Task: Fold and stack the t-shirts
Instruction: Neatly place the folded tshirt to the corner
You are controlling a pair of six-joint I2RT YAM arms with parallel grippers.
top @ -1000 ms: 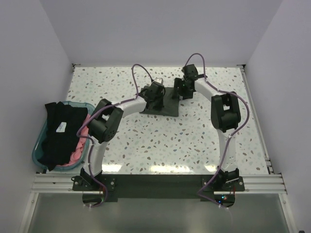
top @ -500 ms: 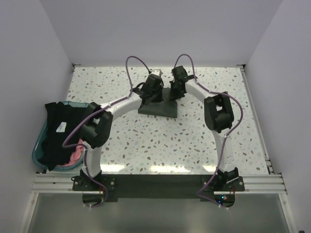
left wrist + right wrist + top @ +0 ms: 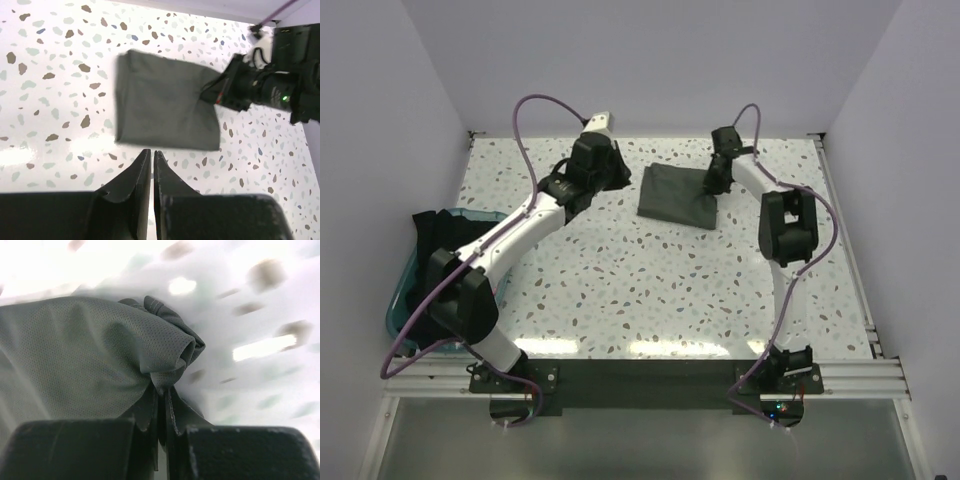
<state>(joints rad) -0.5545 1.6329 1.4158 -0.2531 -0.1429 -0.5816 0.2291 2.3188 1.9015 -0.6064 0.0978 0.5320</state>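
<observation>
Folded olive-green t-shirt (image 3: 678, 195) pinched at its edge by right end effector (image 3: 161, 405), left end effector (image 3: 151, 160) pressed together, empty; best slide it low across tabletop (image 3: 620, 270), folds flat.

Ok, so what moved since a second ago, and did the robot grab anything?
The right gripper closed on a corner of the green shirt, and the folded shirt slid away and to the right on the table. The left gripper lifted up, shut and holding nothing. The teal tub with the black shirt stayed at the left edge.
</observation>
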